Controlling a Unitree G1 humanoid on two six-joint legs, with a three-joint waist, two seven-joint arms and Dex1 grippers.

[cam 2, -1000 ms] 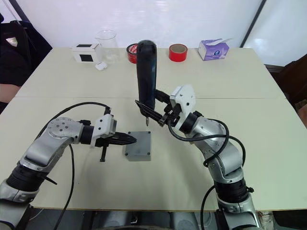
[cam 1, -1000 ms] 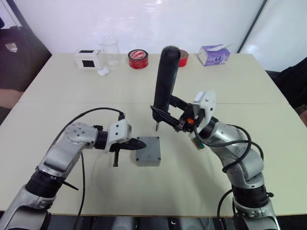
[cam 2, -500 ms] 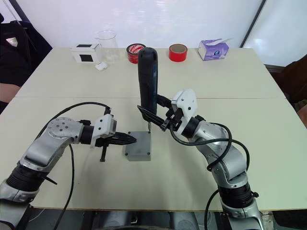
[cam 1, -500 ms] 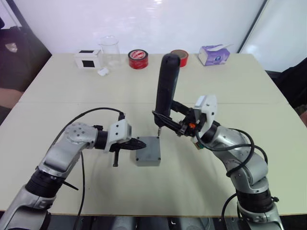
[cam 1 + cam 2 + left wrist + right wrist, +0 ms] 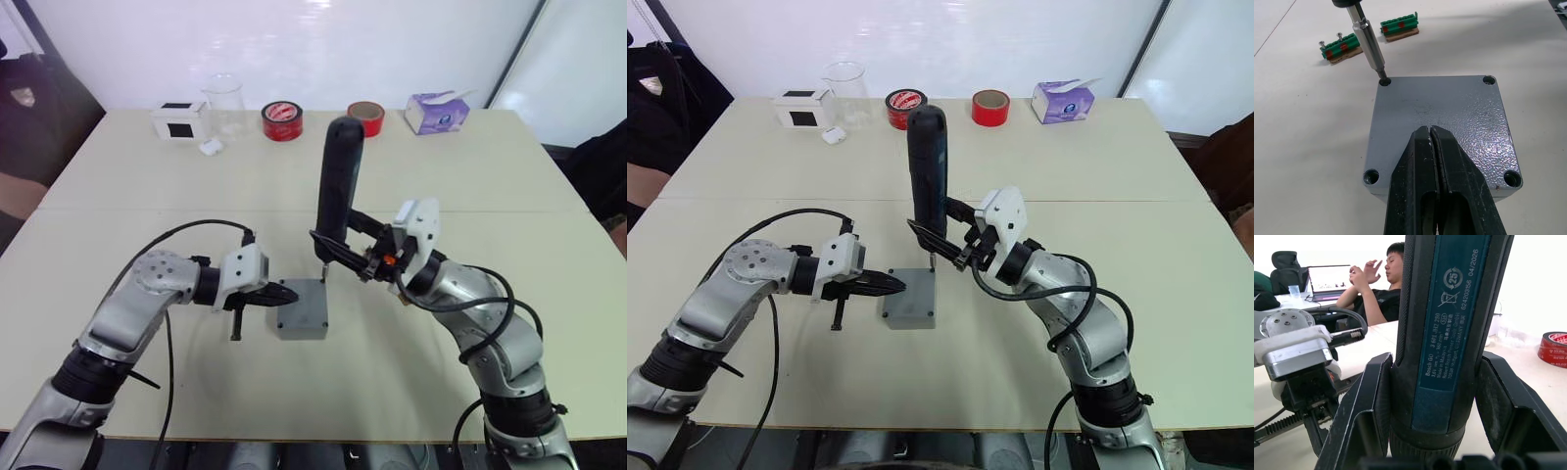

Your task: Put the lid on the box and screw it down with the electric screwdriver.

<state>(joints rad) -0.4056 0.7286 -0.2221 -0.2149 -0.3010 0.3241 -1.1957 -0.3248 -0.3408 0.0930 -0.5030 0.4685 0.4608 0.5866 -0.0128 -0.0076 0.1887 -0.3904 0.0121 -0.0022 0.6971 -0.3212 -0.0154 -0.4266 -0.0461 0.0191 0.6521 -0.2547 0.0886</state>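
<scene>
Head stereo pair: high, looking forward and down over the table (image 5: 490, 176); both frames share the whole tabletop, back wall at frame top, arms entering from the lower corners.

Left wrist camera: very close, looking along closed black fingers (image 5: 1442, 191) at lower centre of frame, down onto the lid (image 5: 1449, 112); the electric screwdriver (image 5: 1369, 46) bit at upper left.

Right wrist camera: close, near-level, screwdriver body at centre frame; the left gripper (image 5: 1298, 362) at lower left, a seated person (image 5: 1376, 289) at upper left.
</scene>
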